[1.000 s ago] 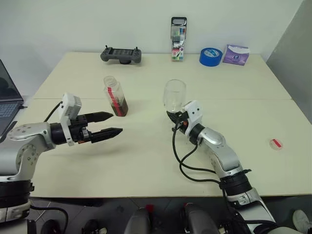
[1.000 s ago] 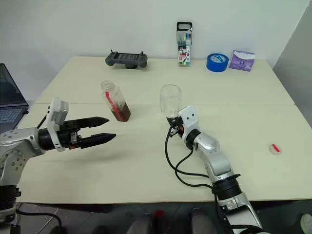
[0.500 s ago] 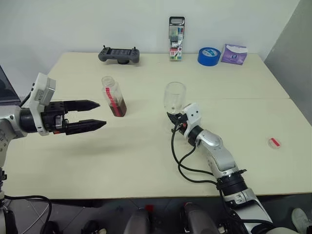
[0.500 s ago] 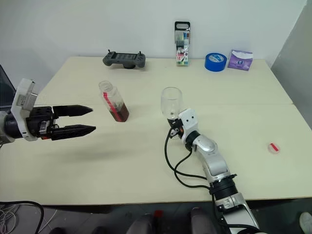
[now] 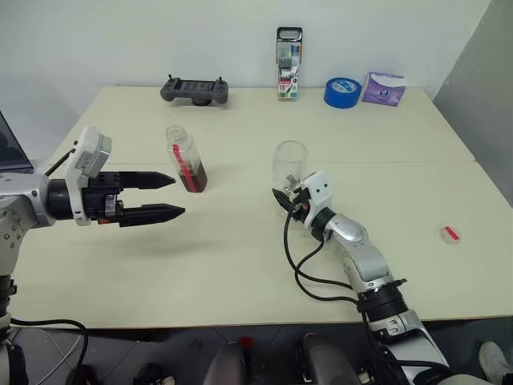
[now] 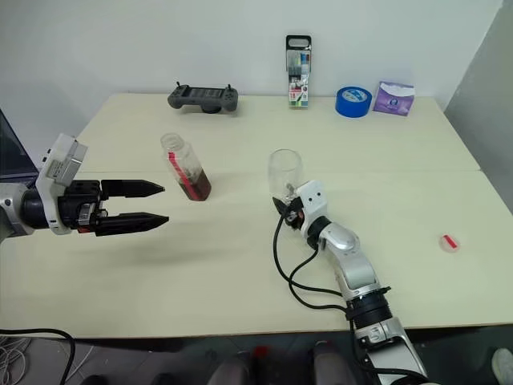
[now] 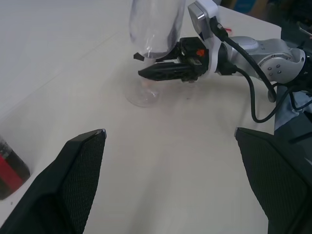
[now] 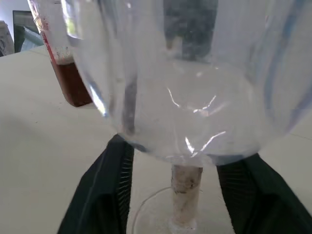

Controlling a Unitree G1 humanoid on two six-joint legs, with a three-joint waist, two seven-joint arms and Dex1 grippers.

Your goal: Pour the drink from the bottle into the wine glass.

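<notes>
The wine glass (image 5: 289, 163) stands upright and clear near the table's middle. My right gripper (image 5: 283, 200) is open, with a finger (image 8: 115, 190) on each side of the thin stem (image 8: 186, 194) and a gap to it. The bottle (image 5: 186, 160), uncapped and leaning slightly, stands to the left of the glass with the dark drink (image 5: 195, 176) in its lower part. My left gripper (image 5: 179, 196) hovers open and empty in front of the bottle, above the table, pointing toward the glass (image 7: 153, 44).
A small red-and-white cap (image 5: 451, 234) lies at the table's right. Along the far edge sit a game controller (image 5: 194, 90), a marker pack (image 5: 288, 53), a blue tape roll (image 5: 343, 92) and a purple packet (image 5: 385, 88). A laptop (image 5: 6, 148) shows at the left edge.
My right gripper's fingers have spread off the glass stem, and the glass stays standing. My left gripper has risen a little, still open.
</notes>
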